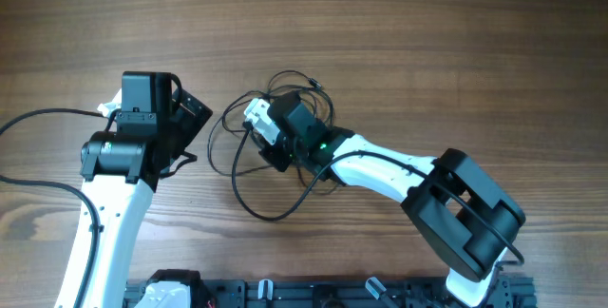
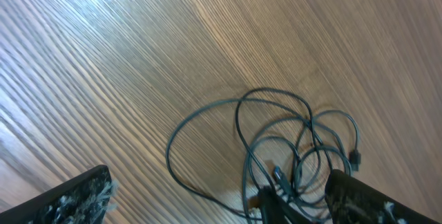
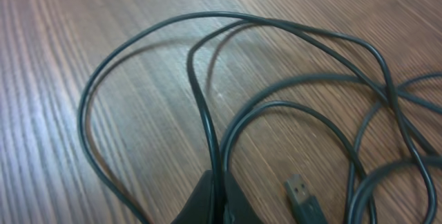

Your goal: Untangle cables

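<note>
cables point(image 3: 205, 120) are one loose tangle on the tabletop point(image 1: 427, 42), a bit toward 9 o'clock of the overhead centre, with overlapping loops. right hand point(image 1: 255, 135) comes in from 4 o'clock and sits right on top of the tangle, covering its middle. in the right wrist view its fingers point(image 3: 215, 200) read as pressed together into a single dark wedge at 6 o'clock of the frame, and one strand runs straight into the tip, so it looks pinched on a cable. which of the wires it is, can't tell. flat USB-type plug point(image 3: 300, 195) lies on the wood just beside that wedge at its 3 o'clock, metal end pointing toward 11 o'clock, not touching the fingers. more loops fan out toward 12 and 3 o'clock there and cross each other several times. left hand point(image 1: 193, 135) is at 9 o'clock of the tangle, near it but apart. left wrist view has its two fingers spread wide at the bottom corners with nothing held between them, the tangle ahead toward 5 o'clock of that frame, another small plug end on the outer loop near 4 o'clock. wires not separated, all still crossing in one bundle
</note>
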Tool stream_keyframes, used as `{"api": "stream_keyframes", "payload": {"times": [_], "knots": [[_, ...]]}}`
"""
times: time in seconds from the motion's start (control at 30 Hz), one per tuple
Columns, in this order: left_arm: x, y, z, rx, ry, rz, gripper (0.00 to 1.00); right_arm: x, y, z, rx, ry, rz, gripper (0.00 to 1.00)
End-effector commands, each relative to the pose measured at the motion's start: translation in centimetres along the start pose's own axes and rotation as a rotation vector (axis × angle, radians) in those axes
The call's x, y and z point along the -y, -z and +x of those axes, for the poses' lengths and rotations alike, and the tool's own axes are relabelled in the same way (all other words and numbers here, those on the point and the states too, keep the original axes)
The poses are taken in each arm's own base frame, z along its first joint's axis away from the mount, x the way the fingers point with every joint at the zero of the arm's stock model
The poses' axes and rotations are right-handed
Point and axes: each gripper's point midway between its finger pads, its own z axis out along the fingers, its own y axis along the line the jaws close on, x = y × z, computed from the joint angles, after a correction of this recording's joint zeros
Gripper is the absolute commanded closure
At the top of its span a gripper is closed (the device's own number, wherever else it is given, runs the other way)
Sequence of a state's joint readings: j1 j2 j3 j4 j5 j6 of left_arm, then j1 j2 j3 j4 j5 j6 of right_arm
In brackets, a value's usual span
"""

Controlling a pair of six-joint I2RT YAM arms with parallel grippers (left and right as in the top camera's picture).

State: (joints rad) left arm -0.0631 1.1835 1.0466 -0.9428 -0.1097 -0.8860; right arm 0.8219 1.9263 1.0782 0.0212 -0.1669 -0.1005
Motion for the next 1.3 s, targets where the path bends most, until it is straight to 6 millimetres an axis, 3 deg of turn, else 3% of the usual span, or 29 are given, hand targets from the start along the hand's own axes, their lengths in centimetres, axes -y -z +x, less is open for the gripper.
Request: {"api": "stream_keyframes", "payload": {"times": [0.0,0.23,0.33,0.4,0.73,0.97,1.1,1.27], "knots": [[1.0,0.5,0.5,-0.045,0.019,0.054,0.00,2.6,2.6,-2.9,0.076,-0.135,0.094,0.96],[2.3,0.1,2.9,-0.179,0.009,0.114,0.00,7.2,14.4,-9.9,0.341,-0.273,0.174,0.96],[2.8,-0.4,3.8,-0.208,-0.016,0.109,0.00,8.4,18.2,-10.7,0.394,-0.300,0.201,0.96],[3.3,-0.9,4.5,-0.225,-0.039,0.105,0.00,8.8,19.6,-10.4,0.393,-0.311,0.216,0.96],[10.1,-3.9,11.0,-0.327,-0.237,0.234,0.00,8.2,19.9,-8.4,0.313,-0.342,0.200,0.96],[10.4,-7.5,14.1,-0.357,-0.310,0.168,0.00,8.1,19.9,-8.2,0.309,-0.360,0.198,0.96],[9.8,-8.0,13.5,-0.350,-0.341,0.146,0.05,8.8,19.9,-7.5,0.286,-0.371,0.242,0.96],[8.7,-5.2,9.2,-0.288,-0.279,0.169,0.08,9.6,19.8,-5.7,0.221,-0.394,0.297,0.96]]}}
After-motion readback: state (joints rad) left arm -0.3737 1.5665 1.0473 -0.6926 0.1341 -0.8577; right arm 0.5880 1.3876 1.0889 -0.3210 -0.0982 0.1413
